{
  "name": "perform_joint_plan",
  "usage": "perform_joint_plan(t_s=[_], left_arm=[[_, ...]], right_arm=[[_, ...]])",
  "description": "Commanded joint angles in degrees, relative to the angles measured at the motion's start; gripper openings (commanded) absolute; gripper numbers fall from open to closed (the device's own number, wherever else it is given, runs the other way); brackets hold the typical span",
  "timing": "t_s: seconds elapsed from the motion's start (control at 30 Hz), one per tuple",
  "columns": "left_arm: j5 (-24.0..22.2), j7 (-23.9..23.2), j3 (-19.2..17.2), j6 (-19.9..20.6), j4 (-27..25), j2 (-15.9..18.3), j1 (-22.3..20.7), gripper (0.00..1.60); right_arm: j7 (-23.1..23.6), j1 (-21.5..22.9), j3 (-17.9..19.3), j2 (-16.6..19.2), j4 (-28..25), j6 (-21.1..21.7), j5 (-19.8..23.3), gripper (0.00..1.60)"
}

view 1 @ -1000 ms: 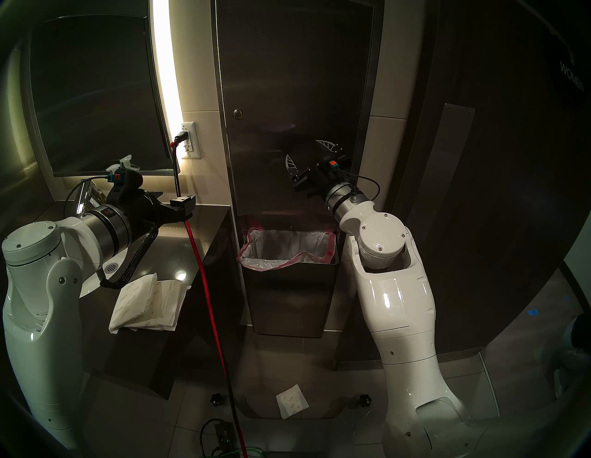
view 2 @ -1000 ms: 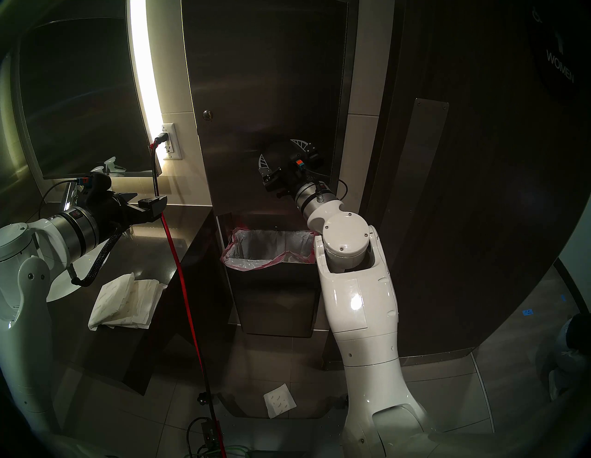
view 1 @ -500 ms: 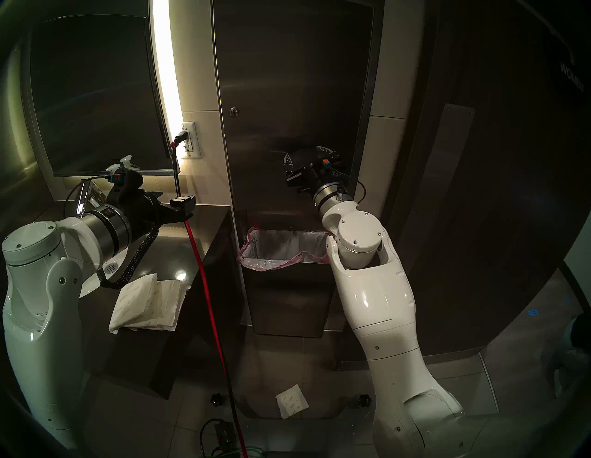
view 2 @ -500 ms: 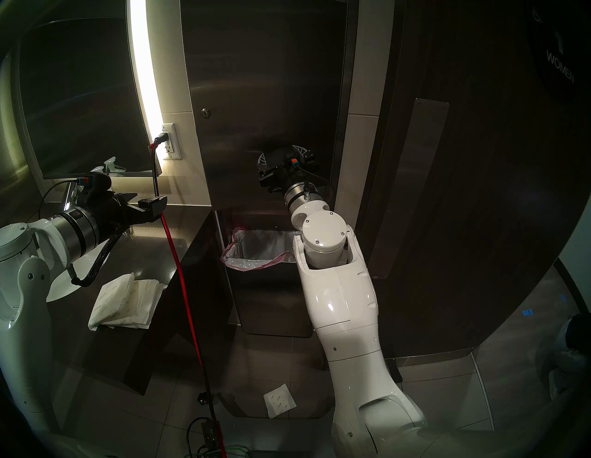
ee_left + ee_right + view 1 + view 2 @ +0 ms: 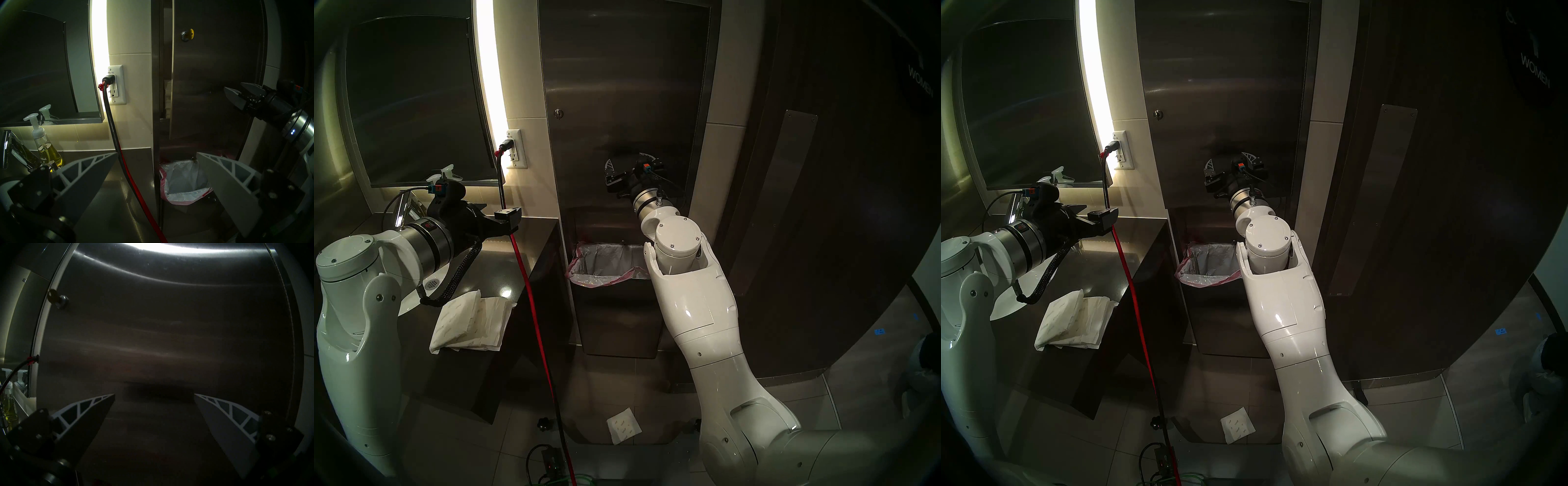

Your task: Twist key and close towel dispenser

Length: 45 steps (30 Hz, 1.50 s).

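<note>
Now the right gripper (image 5: 629, 162) sits against the lower part of the hinged door (image 5: 619, 112) of the towel dispenser (image 5: 558, 190), its fingers spread wide with nothing between them; in the right wrist view both fingertips (image 5: 108, 398) appear to meet the brushed steel, though actual contact cannot be confirmed. The door is not yet flush: the left wrist view shows a gap at its free edge, with stacked paper towels (image 5: 167, 98) visible behind it.

The key (image 5: 190, 34) sticks out of the small round lock (image 5: 558, 113) near that free edge. From the right gripper it lies up and to its left, well apart; from the left gripper (image 5: 156, 156) it lies up and a little to the right, and farther forward. The key's shaft points straight out from the door face, so a grip has to come in along that axis, with the fingers either side of the flat bow. The left gripper hovers over the sink counter (image 5: 517, 251), released and empty, and looks the better placed arm for the twist while the right holds the door in.

Against the earlier frames, the right arm has swung leftwards and pushed in, its wrist rolling toward level, and the door has swung closer to the cabinet, carrying the lock to the left in the head views. The left arm has stayed put.
</note>
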Motion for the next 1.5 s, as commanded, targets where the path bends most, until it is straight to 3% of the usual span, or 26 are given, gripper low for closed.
perform_joint_plan(t_s=[0.0, 0.27, 1.1, 1.13, 1.33, 1.47], left_arm=[[0.08, -0.02, 0.07, -0.59, -0.2, -0.09, -0.15, 1.6], [-0.05, 0.08, 0.07, -0.54, -0.21, -0.02, -0.15, 1.6], [-0.48, 0.42, 0.06, -0.49, -0.21, 0.22, -0.09, 1.6], [-0.5, 0.43, 0.06, -0.48, -0.21, 0.23, -0.09, 1.6], [-0.58, 0.51, 0.07, -0.52, -0.21, 0.28, -0.07, 1.6], [-0.61, 0.56, 0.08, -0.6, -0.21, 0.3, -0.04, 1.6]], right_arm=[[-0.01, 4.14, 0.56, -0.46, 2.15, -1.18, 0.2, 1.6], [-0.64, 8.98, 3.3, -1.48, 9.1, -1.51, 0.95, 1.6], [-5.14, 21.75, 5.38, -4.39, 26.91, -3.59, 0.71, 1.6], [-5.24, 20.71, 5.83, -4.76, 25.55, -3.31, 0.32, 1.6], [-5.56, 23.74, 6.1, -4.03, 28.86, -4.66, 0.13, 1.6], [-5.21, 20.95, 4.92, -3.24, 25.98, -6.12, -1.33, 1.6]])
